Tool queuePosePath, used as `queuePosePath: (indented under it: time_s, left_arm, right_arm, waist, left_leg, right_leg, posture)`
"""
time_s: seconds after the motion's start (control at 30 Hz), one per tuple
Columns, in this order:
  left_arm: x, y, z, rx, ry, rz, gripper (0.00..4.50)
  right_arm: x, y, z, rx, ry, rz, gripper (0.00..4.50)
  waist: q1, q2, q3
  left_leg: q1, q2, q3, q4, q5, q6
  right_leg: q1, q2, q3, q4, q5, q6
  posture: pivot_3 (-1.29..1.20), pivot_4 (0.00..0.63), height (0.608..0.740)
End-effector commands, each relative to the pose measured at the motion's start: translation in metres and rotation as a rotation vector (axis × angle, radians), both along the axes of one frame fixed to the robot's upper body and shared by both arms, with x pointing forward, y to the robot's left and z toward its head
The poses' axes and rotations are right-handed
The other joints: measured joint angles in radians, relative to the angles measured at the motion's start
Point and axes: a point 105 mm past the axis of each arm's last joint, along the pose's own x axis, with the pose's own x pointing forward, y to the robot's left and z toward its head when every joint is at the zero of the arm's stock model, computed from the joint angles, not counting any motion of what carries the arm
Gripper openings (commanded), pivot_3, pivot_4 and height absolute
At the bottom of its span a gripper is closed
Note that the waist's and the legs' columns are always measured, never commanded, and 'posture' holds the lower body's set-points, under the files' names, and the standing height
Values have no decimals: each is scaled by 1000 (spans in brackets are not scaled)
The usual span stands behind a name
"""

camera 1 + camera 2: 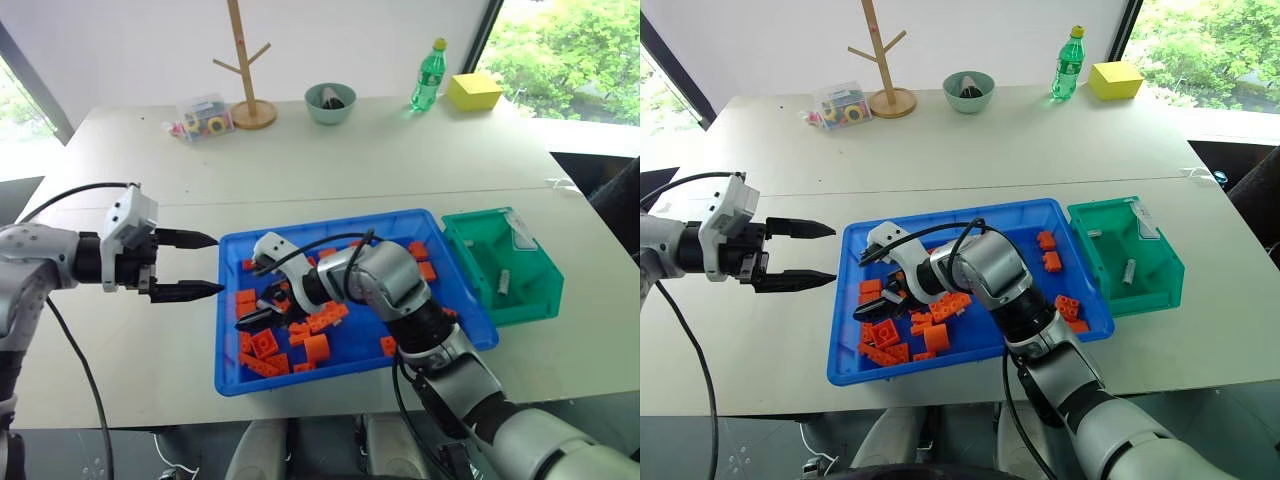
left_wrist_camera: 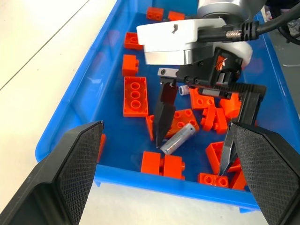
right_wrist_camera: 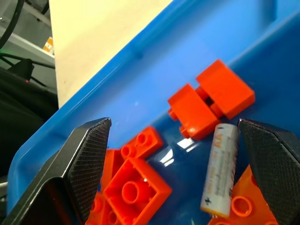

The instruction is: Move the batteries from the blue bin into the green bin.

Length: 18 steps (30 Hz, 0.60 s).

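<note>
Right wrist view shows the right end effector (image 3: 173, 173) wide open, low inside the blue bin (image 1: 440, 235). One battery (image 3: 219, 168) lies on the bin floor between its fingers, among orange bricks (image 1: 262, 345). No finger touches it. Left of the bin, the left end effector (image 1: 200, 265) hangs over the worktop (image 1: 400, 160), open too and holding nothing. On the right, touching the blue bin, sits the green bin (image 1: 545, 300) with two batteries (image 1: 505, 282) inside. Farther back stand a bottle (image 1: 428, 75) and a bowl (image 1: 330, 102).
</note>
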Motion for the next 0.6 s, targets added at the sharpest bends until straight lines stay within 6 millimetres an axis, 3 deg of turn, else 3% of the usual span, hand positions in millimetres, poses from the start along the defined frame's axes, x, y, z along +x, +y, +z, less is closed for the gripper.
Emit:
queuePosePath:
  time_s: [0.03, 0.3, 0.33, 0.4, 0.6]
  left_arm:
    - [-2, 1, 12, 9, -53, 0, 4500]
    - [0, -1, 13, 4, -59, 3, 4500]
    - [1, -2, 13, 3, -60, 3, 4500]
    - [2, -2, 13, 3, -62, 1, 4500]
    - [6, -6, 17, -1, -72, -8, 4500]
  right_arm:
    - [3, -10, -18, -86, -23, -2, 4443]
    - [6, -29, -29, -157, -122, 42, 4443]
    - [6, -32, -29, -163, -129, 47, 4219]
    - [5, -35, -31, -171, -134, 51, 3595]
    - [10, -30, -34, -185, -191, 59, 624]
  waist:
    - [1, 0, 0]
    - [3, 0, 0]
    - [3, 0, 0]
    - [4, 0, 0]
    - [2, 0, 0]
  left_leg:
    - [0, 0, 0, 0, 0, 0]
    - [5, 0, 0, 0, 0, 0]
    - [5, 0, 0, 0, 0, 0]
    - [5, 0, 0, 0, 0, 0]
    - [5, 0, 0, 0, 0, 0]
  right_leg:
    - [0, 0, 0, 0, 0, 0]
    - [2, 0, 0, -1, 0, 0]
    - [2, 0, 0, -1, 0, 0]
    - [5, 0, 0, -1, 0, 0]
    - [6, 0, -1, -1, 0, 0]
  posture:
    - [0, 150, 703]
    - [0, 150, 703]
    - [0, 150, 703]
    - [0, 150, 703]
    - [0, 150, 703]
